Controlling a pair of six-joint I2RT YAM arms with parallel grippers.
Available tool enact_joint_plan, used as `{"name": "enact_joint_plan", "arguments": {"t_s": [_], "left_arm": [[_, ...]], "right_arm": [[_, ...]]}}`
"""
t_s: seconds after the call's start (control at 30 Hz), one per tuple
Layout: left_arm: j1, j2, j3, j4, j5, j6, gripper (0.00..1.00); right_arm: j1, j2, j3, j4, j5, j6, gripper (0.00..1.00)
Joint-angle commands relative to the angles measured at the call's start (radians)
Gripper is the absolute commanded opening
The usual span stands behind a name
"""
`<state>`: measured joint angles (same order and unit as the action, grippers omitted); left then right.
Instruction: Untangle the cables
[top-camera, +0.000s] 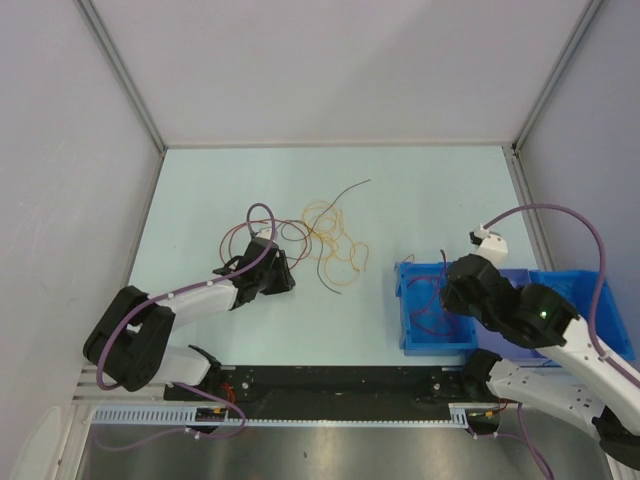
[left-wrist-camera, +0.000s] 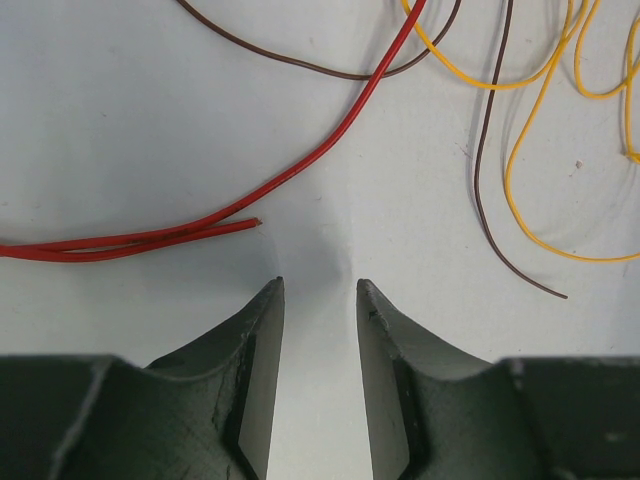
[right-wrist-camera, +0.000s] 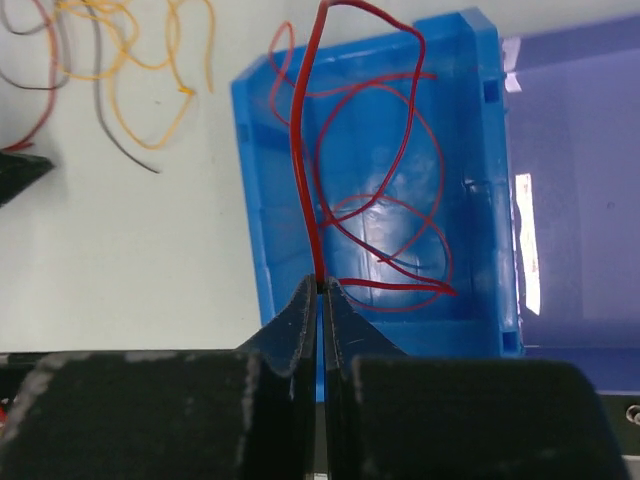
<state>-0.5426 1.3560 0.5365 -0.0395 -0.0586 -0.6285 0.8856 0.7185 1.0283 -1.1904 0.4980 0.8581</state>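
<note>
The loose cables (top-camera: 335, 245) lie in the middle of the table: orange and yellow loops, a dark brown strand and a red strand. My left gripper (top-camera: 287, 277) is open and empty at their left edge. In the left wrist view its jaws (left-wrist-camera: 318, 285) stand apart just short of a red cable's cut end (left-wrist-camera: 250, 223), with brown (left-wrist-camera: 480, 150) and yellow (left-wrist-camera: 520, 200) cables beyond. My right gripper (right-wrist-camera: 322, 283) is shut on a red cable (right-wrist-camera: 305, 150) above the blue bin (right-wrist-camera: 250, 200); the cable's loops (right-wrist-camera: 400, 230) lie inside the bin.
The blue bin (top-camera: 408, 330) stands at the front right, under my right gripper (top-camera: 445, 292). A violet bin (top-camera: 618, 335) adjoins it on the right, and also shows in the right wrist view (right-wrist-camera: 580, 180). Walls enclose the table on three sides.
</note>
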Motion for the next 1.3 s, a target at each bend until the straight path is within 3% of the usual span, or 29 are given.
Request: {"name": "enact_joint_plan", "arguments": {"t_s": [0.0,0.33,0.5,0.87,0.93,0.97,1.03,1.07,1.27], "left_arm": [[0.004,-0.024,0.006,0.026,-0.015,0.01,0.4],[0.004,-0.037,-0.004,0.036,-0.015,0.01,0.39],[0.004,-0.041,-0.007,0.035,-0.01,0.013,0.39],[0.004,-0.051,-0.017,0.035,-0.01,0.013,0.39],[0.004,-0.055,-0.018,0.035,-0.01,0.013,0.39],[0.004,-0.057,-0.02,0.036,-0.012,0.015,0.39],[0.004,-0.066,-0.026,0.062,-0.014,0.015,0.39],[0.004,-0.072,-0.029,0.064,-0.015,0.013,0.4],[0.004,-0.095,-0.046,0.076,-0.017,0.01,0.43]], "right_arm": [[-0.004,0.032,-0.066,0.049,0.016,0.116,0.0],[-0.076,0.17,-0.244,0.278,-0.099,0.075,0.0],[-0.197,0.219,-0.318,0.392,-0.189,-0.013,0.0],[-0.244,0.251,-0.37,0.428,-0.329,-0.041,0.0],[-0.247,0.23,-0.37,0.436,-0.351,-0.054,0.1],[-0.25,0.219,-0.37,0.442,-0.36,-0.06,0.24],[-0.261,0.179,-0.346,0.442,-0.377,-0.071,0.36],[-0.264,0.167,-0.327,0.422,-0.375,-0.083,0.5],[-0.264,0.16,-0.085,0.344,-0.354,-0.145,0.72]]}}
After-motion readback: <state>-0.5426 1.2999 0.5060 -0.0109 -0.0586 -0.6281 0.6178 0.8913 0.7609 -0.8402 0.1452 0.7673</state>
